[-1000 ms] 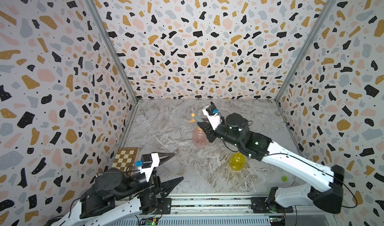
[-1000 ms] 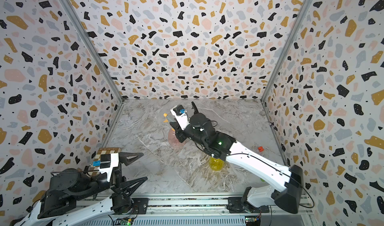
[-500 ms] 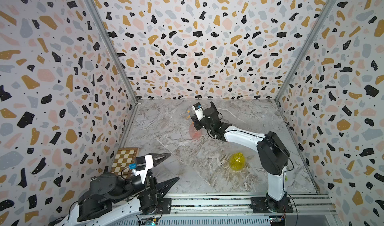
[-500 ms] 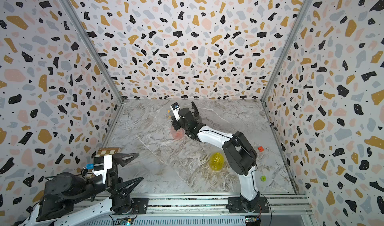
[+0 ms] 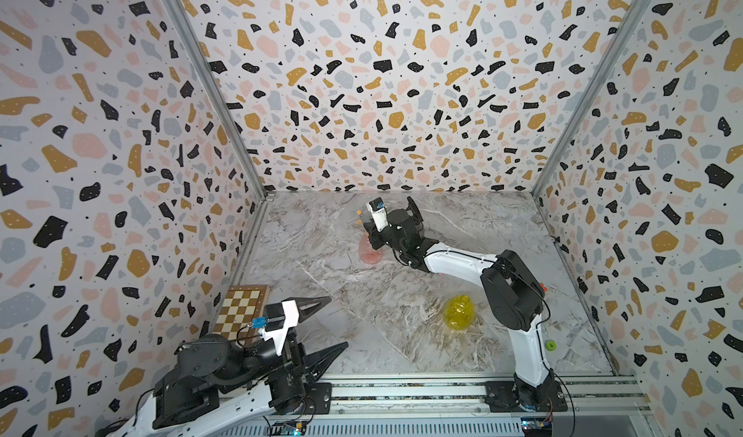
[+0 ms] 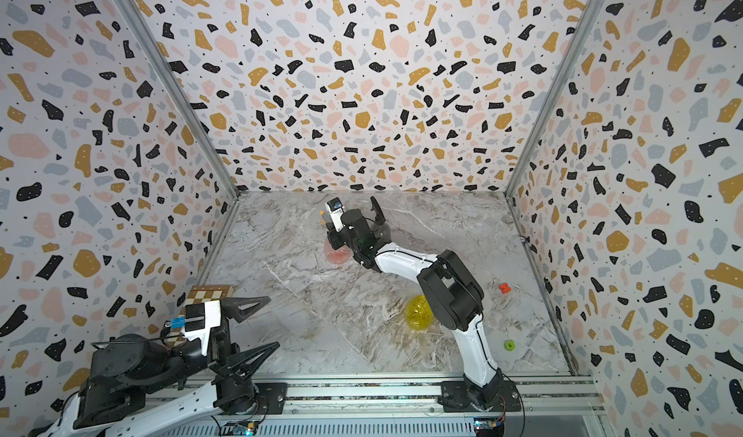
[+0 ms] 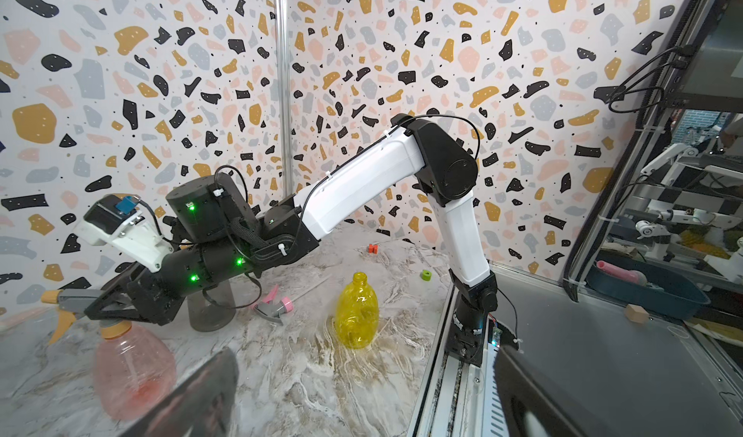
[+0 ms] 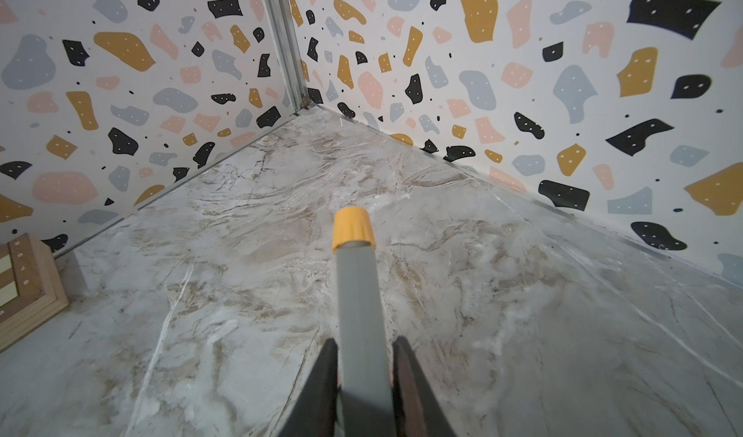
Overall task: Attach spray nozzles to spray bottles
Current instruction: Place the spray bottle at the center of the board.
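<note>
Right end effector (image 8: 364,342) clamped on grey-and-orange nozzle (image 8: 358,294), nozzle seated on neck of upright pink bottle (image 7: 132,370) toward rear of counter (image 5: 313,230), left end effector (image 5: 337,321) spread wide near chessboard (image 5: 241,310), yellow bottle (image 5: 459,312) upright, open-necked, nearer front.

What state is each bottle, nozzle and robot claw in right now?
Pink bottle: upright, nozzle on its neck.
Grey-and-orange nozzle: sits on the pink bottle, gripped.
Yellow bottle: upright, neck open, no nozzle.
Dark grey bottle: upright, top hidden by the arm.
Grey-and-pink nozzle: lying loose on the table.
Right gripper: shut on the grey-and-orange nozzle.
Left gripper: open, empty.
</note>
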{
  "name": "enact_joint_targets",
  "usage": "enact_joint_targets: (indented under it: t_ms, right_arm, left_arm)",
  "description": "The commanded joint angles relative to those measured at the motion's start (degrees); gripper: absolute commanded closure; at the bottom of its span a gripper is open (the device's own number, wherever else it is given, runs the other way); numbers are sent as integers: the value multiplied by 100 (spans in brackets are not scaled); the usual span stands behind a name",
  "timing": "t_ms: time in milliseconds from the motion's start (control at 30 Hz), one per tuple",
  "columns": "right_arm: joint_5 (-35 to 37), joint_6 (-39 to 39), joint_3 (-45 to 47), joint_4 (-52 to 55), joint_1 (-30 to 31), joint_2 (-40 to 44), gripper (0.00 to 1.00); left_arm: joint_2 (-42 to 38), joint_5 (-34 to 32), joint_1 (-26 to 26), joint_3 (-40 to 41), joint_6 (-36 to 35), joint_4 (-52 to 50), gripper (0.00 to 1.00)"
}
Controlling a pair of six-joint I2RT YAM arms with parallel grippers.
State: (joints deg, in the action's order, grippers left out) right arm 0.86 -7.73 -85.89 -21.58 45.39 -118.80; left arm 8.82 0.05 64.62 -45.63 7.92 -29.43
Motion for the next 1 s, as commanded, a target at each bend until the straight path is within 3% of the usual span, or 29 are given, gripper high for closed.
enact_joint_targets:
  t_ms: [0, 133, 267, 500, 700, 967]
  right_arm:
    - [-76, -115, 100, -269, 4, 116, 65]
    - [-94, -173, 254, -347, 4, 200, 50]
    - [-127, -176, 265, -321, 5, 327, 41]
    - [-8, -264, 735, -355, 56, 1016, 30]
    - [353, -393, 1617, 94, 308, 2395, 29]
    - [1341, -1193, 2998, 2402, 864, 4764, 28]
  left_arm:
    - [-50, -80, 8, 53, -95, 218, 1]
    - [-49, -78, 7, 66, -97, 227, 1]
    - [-25, -76, 7, 61, -107, 245, 1]
    - [57, -111, 7, 36, -107, 236, 1]
    - [210, -201, 11, -31, 14, 272, 1]
    - [388, -672, 7, 146, 687, 514, 1]
